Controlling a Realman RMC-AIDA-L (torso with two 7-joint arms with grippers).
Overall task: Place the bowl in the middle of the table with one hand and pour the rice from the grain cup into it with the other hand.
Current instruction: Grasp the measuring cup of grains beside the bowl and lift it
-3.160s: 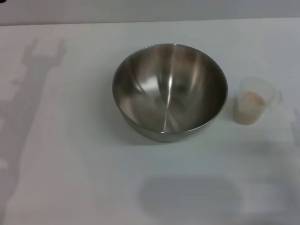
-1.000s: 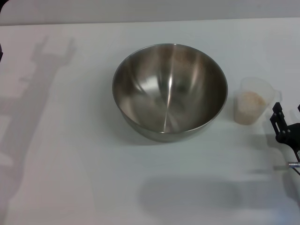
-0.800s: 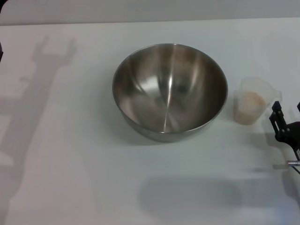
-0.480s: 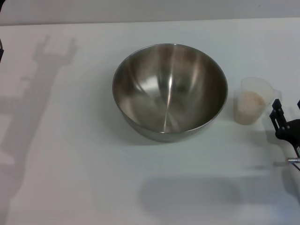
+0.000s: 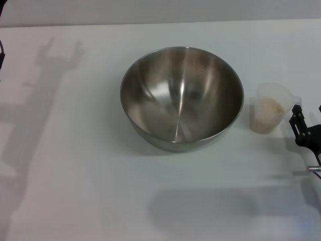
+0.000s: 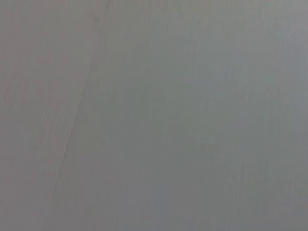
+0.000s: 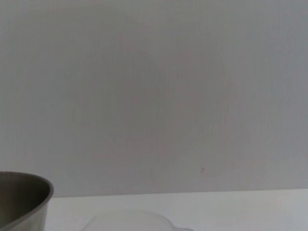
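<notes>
The steel bowl stands empty in the middle of the white table. The clear grain cup stands upright just right of it and holds rice. My right gripper is at the right edge of the head view, just right of the cup's handle side, open and empty, apart from the cup. The right wrist view shows the bowl's rim and the top of the cup's rim. My left gripper is out of view; only a dark sliver shows at the left edge.
The left arm's shadow falls across the left part of the table. Another soft shadow lies on the table in front of the bowl. The left wrist view shows only a plain grey surface.
My right gripper has come in from the right edge and has crept a little farther away from me beside the cup. Bowl and cup have not moved.
</notes>
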